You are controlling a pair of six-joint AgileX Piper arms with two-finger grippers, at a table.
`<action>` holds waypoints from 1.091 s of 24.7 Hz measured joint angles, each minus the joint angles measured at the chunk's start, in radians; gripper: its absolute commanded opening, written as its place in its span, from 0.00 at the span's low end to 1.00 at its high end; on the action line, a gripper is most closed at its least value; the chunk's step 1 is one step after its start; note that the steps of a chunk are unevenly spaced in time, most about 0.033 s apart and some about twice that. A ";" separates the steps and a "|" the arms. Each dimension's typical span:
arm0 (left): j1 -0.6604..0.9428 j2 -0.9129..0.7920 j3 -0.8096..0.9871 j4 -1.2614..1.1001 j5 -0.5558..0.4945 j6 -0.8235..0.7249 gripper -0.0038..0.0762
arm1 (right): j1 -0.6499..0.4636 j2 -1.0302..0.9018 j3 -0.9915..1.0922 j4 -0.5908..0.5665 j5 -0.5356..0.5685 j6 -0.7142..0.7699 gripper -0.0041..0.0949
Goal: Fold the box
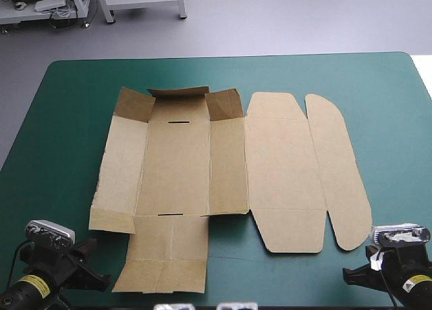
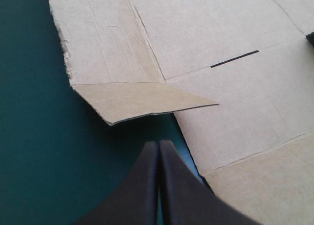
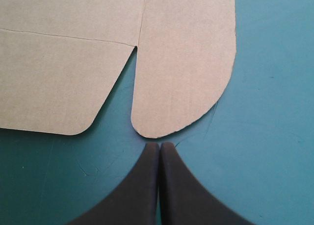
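Brown box point(image 1: 223, 175) lies opened out mid teal-green worktop point(image 1: 61, 121), mostly flat. Far flaps point(image 1: 177, 92) stand raised; near left corner flap point(image 2: 142, 101) lifts slightly; rounded lid flap point(image 3: 186, 63) lies flat at right. Left end effector point(image 2: 158, 143) closed, empty, tip just short of corner flap. Right end effector point(image 3: 160, 143) closed, empty, tip just short of lid flap's near end. Both arms sit low at worktop's near edge.

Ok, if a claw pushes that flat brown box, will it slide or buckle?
Probably slides: the box lies thin and flat on the teal-green cover. Likely hinges at its creases, since the far flaps stand up. Thin board, so probably light.
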 measured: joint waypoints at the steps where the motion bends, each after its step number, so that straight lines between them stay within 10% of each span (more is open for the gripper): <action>1: 0.000 0.000 0.000 0.000 0.000 0.000 0.04 | 0.000 0.000 0.000 0.000 0.000 0.000 0.02; 27: 0.000 0.119 -0.262 0.027 0.001 0.056 0.04 | 0.000 0.000 0.000 0.000 0.000 0.000 0.02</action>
